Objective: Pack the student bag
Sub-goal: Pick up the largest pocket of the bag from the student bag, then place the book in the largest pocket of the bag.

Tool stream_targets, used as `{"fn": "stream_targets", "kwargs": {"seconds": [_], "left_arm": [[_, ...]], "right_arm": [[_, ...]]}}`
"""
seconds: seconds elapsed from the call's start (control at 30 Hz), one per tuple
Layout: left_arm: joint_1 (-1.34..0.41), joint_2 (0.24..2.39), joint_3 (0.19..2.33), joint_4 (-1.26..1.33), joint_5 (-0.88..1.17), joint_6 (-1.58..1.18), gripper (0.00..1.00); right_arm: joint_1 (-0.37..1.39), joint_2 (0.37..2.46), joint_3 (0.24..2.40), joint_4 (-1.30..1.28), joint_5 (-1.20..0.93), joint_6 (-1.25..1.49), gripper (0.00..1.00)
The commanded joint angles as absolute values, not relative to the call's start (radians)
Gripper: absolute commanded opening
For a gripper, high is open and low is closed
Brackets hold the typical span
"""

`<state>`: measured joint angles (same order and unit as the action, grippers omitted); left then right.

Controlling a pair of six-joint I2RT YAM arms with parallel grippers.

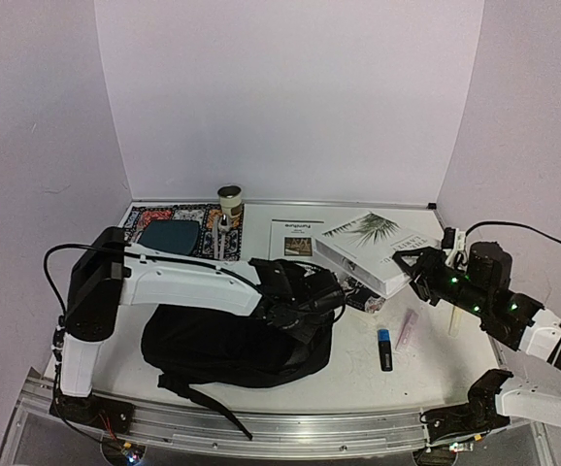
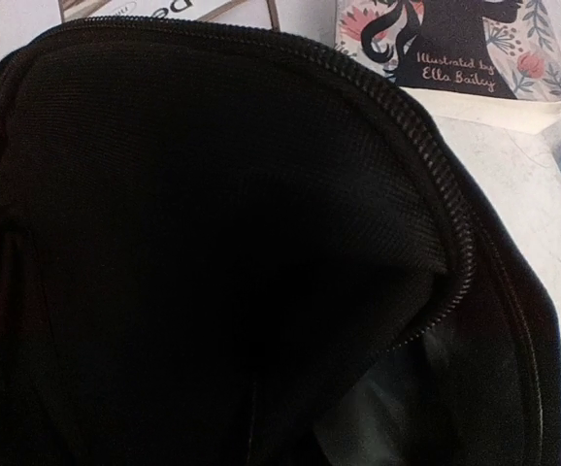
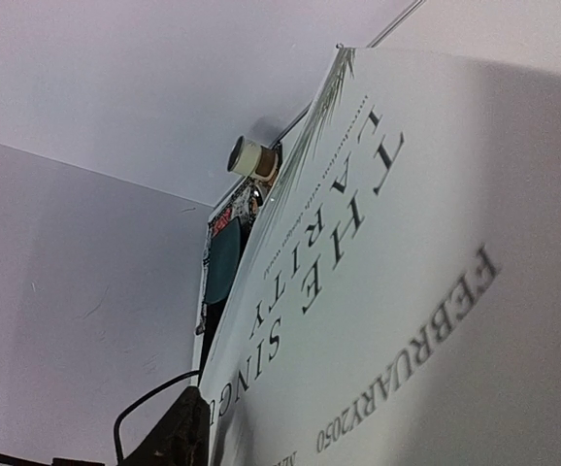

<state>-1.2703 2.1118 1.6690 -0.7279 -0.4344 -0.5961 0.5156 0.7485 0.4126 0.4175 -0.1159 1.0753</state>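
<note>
The student bag (image 1: 222, 345), black and floppy, lies at the near middle of the table with its open top toward the right. My left gripper (image 1: 303, 303) is down at that top edge, shut on the bag's fabric. The left wrist view is filled by the zip-edged flap (image 2: 261, 194), and the fingers are hidden there. My right gripper (image 1: 419, 265) is shut on the near right corner of a thick white book (image 1: 370, 245). That book's cover (image 3: 407, 291) fills the right part of the right wrist view, with one dark finger (image 3: 169, 437) at its lower left edge.
A floral-covered book (image 2: 455, 44) lies just beyond the bag's mouth. A blue-capped marker (image 1: 384, 348) and a pink item (image 1: 407, 330) lie right of the bag. A leaflet (image 1: 295, 238), a tin (image 1: 229, 202) and a teal plate (image 1: 169, 234) on a patterned mat stand at the back.
</note>
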Motion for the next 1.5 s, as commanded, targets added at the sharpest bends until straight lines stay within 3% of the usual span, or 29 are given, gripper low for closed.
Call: {"fn": "stream_targets", "kwargs": {"seconds": [0.0, 0.63, 0.93, 1.47], "left_arm": [[-1.217, 1.922, 1.638, -0.724, -0.418, -0.587, 0.00], [-0.998, 1.674, 1.564, -0.726, -0.292, -0.519, 0.00], [-0.994, 1.634, 1.648, -0.720, -0.239, -0.460, 0.00], [-0.997, 1.448, 1.481, -0.532, -0.109, -0.469, 0.00]], "right_arm": [[0.512, 0.726, 0.469, 0.446, -0.167, 1.037, 0.46], [0.513, 0.683, 0.588, 0.251, -0.393, 0.900, 0.43], [0.542, 0.838, 0.610, 0.327, -0.587, 0.904, 0.43], [0.759, 1.253, 0.735, 0.599, -0.568, 0.997, 0.43]]}}
